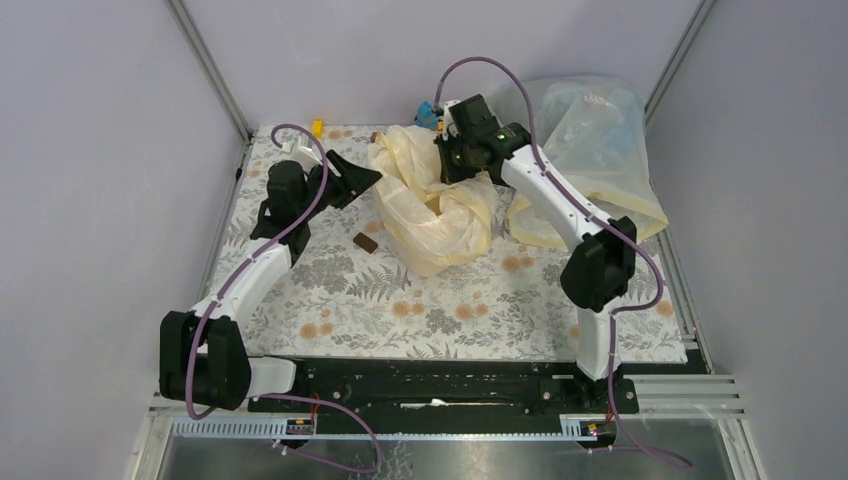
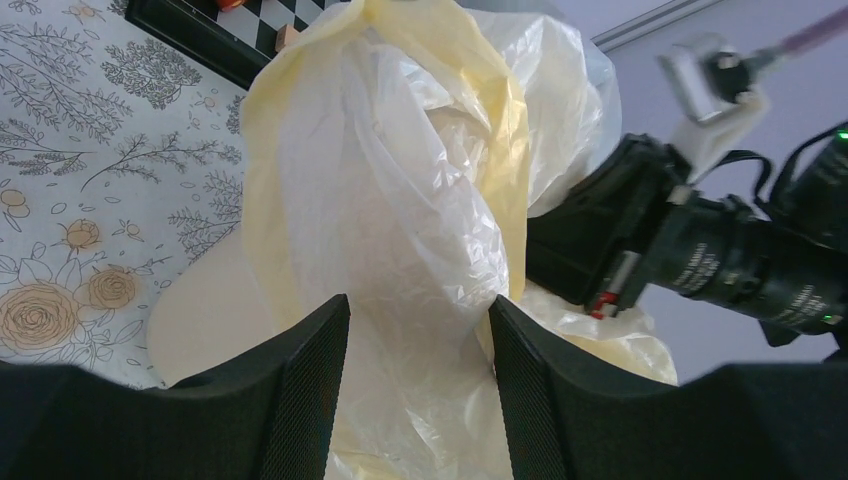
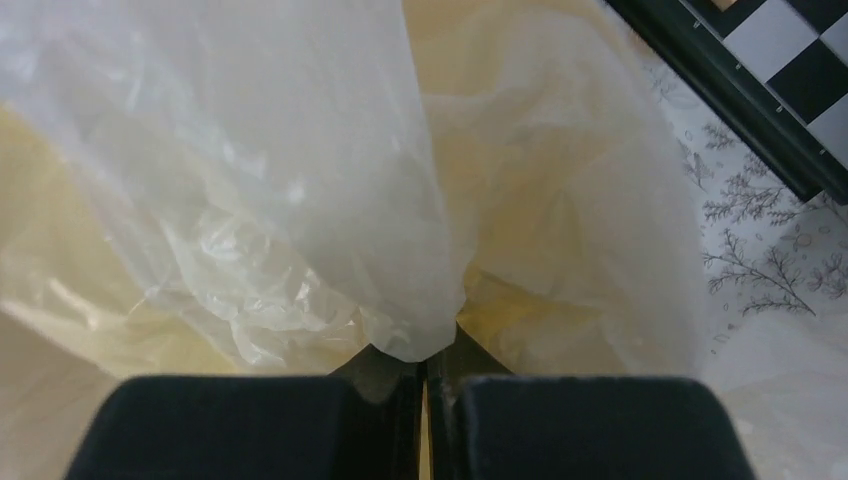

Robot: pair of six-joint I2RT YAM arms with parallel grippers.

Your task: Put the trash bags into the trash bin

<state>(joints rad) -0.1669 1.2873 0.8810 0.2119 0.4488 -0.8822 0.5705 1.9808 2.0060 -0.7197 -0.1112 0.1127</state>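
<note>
The cream-yellow trash bag (image 1: 432,205) lies crumpled in a heap at the table's middle. It fills the left wrist view (image 2: 400,200) and the right wrist view (image 3: 250,220). My right gripper (image 1: 452,165) is over the heap's far side, and in the right wrist view it (image 3: 425,365) is shut on a fold of the bag. My left gripper (image 1: 370,180) is open at the heap's left edge. In the left wrist view it (image 2: 418,310) has bag film between its spread fingers, which are not pressing it. A smooth cream-beige side of the trash bin (image 2: 205,310) shows under the bag; the rest is covered.
A big whitish-clear sack (image 1: 590,140) bulges at the back right. A small brown block (image 1: 365,241) lies left of the heap. Small yellow (image 1: 318,127) and blue (image 1: 427,112) items sit at the back edge. A chessboard (image 3: 775,60) lies beside the bag.
</note>
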